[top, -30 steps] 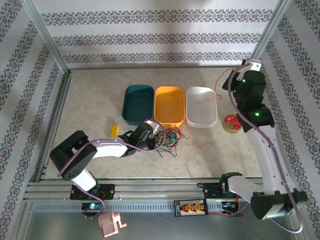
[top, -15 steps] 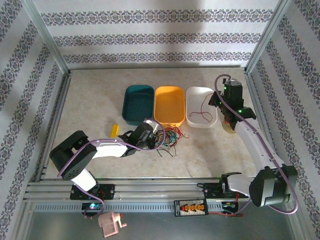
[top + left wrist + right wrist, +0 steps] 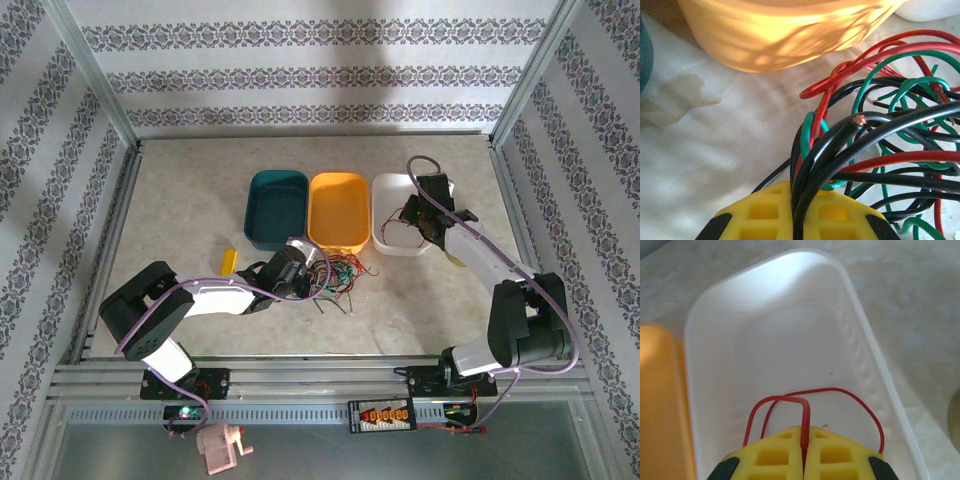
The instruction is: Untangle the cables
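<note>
Right wrist: right pincer (image 3: 804, 450) pinches thin red wire (image 3: 840, 390) over white plastic tray (image 3: 875, 355); left wrist: left pincer (image 3: 792, 212) grips tangled red, green and black wires (image 3: 880, 150).

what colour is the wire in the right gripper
Red; the wire pinched in the right gripper shows best in the right wrist view.

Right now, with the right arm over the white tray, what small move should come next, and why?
Probably open the right fingers: they pinch one red cable whose loop lies inside the white tray, free of the tangle that the left fingers hold.
</note>
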You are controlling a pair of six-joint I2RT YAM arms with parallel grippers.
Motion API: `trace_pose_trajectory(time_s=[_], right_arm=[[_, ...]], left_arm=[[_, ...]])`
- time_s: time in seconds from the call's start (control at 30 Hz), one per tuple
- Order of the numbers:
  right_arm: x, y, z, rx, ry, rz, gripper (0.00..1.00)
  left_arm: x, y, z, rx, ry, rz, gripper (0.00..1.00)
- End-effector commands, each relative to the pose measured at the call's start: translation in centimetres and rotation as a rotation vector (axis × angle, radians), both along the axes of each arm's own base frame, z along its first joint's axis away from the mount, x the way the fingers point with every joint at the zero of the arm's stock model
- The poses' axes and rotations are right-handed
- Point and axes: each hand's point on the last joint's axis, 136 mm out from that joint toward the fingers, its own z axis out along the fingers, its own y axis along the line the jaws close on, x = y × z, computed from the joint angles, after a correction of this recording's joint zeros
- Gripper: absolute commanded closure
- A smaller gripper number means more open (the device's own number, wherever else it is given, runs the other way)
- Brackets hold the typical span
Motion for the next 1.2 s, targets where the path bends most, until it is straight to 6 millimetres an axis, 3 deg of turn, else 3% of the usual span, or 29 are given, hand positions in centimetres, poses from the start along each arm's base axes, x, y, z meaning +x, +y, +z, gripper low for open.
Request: trace_pose_trajectory(time_s=[0.0,0.17,0.23,0.33,0.57,0.63,0.73,0.9,1.0,1.17], right_arm=[[1.4,-1.2,0.4,0.01,-0.034,-0.14,1.0],[1.2,-1.0,-2.0,0.075,0.016,-0.193,0.97],[1.0,-0.5,-2.1,0.104,0.018,-0.181,0.79],[0.6,-0.4,-0.8,0.117,-0.015,-0.173,0.65],[-2.8,-1.7,3.8,0.061,-0.13,-0.154,0.55],[-3.9,-1.0,4.7,0.055,-0.148,-0.098,0.55],[-5.6,2.5,5.4,0.077,-0.157,0.097,0.55],[-10.2,9.4,2.8,0.128,-0.042,0.436,0.54],[-11.8,10.2,0.3,0.12,0.013,0.452,0.54],[-12.3,9.7,-3.1,0.134,0.096,0.395,0.54]], left_arm=[[0.1,-0.2,1.4,-0.032,-0.046,0.016,1.0],[0.0,0.0,1.5,-0.026,-0.044,0.022,1.0],[0.0,0.0,1.6,-0.023,-0.04,0.022,1.0],[0.0,0.0,1.6,-0.022,-0.04,0.019,1.0],[0.0,-0.2,1.8,-0.028,-0.04,0.016,1.0],[0.0,-0.3,1.8,-0.031,-0.038,0.011,1.0],[0.0,-0.5,1.7,-0.032,-0.034,0.004,1.0],[0.1,-0.9,1.4,-0.028,-0.021,-0.008,1.0],[0.2,-1.1,1.4,-0.029,-0.018,-0.013,1.0],[0.2,-1.2,1.4,-0.029,-0.016,-0.011,1.0]])
